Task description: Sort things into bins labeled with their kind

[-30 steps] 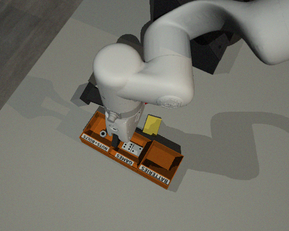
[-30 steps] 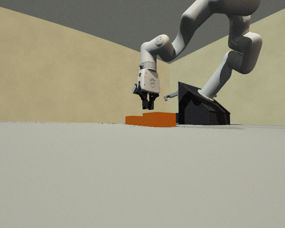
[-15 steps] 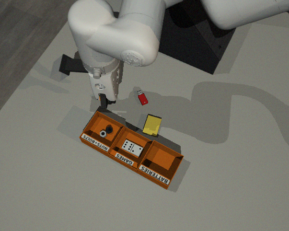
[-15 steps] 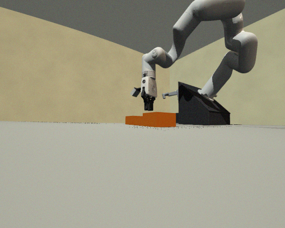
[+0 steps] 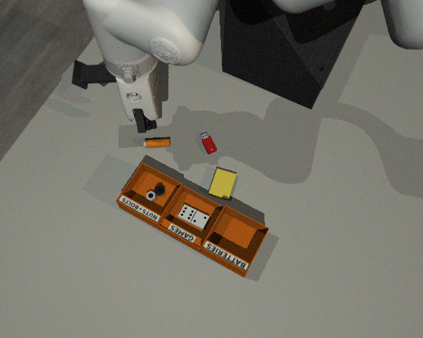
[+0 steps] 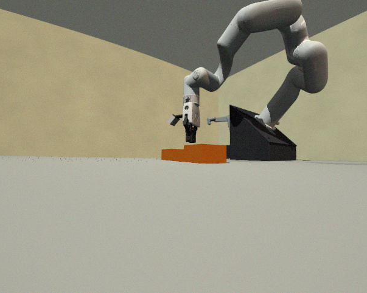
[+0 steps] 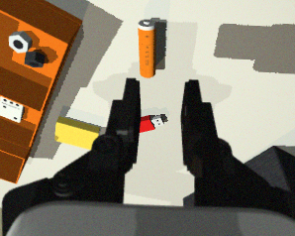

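Note:
My gripper [image 5: 146,127] [image 6: 190,141] [image 7: 161,97] is open and empty above the table, beside the orange battery [image 5: 157,142] [image 7: 147,50], which lies on its side. A red USB stick [image 5: 209,144] [image 7: 147,124] and a yellow block [image 5: 223,182] [image 7: 78,134] lie on the table. The joined orange bins [image 5: 223,263] [image 6: 205,154] are labelled NUTS+BOLTS, GAMES and BATTERIES. A light nut [image 5: 147,193] [image 7: 26,41] and a dark nut [image 5: 160,188] [image 7: 36,59] are in NUTS+BOLTS. A white domino [image 5: 193,216] [image 7: 11,109] is in GAMES. BATTERIES is empty.
The dark wedge-shaped robot base [image 5: 266,69] [image 6: 249,141] stands behind the things. The yellow block lies close to the bins' back wall. The USB stick is between the battery and the robot base in the top view. The table edge is at the left there.

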Tool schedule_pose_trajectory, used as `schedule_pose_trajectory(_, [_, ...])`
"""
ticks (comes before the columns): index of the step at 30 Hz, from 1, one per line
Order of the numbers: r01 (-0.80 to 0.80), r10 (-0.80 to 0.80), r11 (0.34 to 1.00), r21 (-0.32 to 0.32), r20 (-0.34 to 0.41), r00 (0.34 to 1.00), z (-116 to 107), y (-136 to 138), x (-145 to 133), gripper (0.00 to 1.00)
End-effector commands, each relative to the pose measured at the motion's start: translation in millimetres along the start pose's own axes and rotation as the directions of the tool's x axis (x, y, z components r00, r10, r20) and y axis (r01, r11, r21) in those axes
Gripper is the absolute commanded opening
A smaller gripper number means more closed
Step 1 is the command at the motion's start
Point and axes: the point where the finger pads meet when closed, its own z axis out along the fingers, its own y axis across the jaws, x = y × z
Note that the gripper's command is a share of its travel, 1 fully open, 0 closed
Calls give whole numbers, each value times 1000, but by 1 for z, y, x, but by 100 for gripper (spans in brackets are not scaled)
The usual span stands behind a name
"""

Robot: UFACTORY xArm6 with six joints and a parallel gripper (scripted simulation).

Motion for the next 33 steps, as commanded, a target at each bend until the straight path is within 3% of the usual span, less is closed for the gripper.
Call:
schedule_pose_trajectory(1, [2,-2,1000,3,-2,1000,-1,-5,-2,28])
schedule_pose_trajectory(33, [2,-2,1000,3,-2,1000,-1,-13,-7,28])
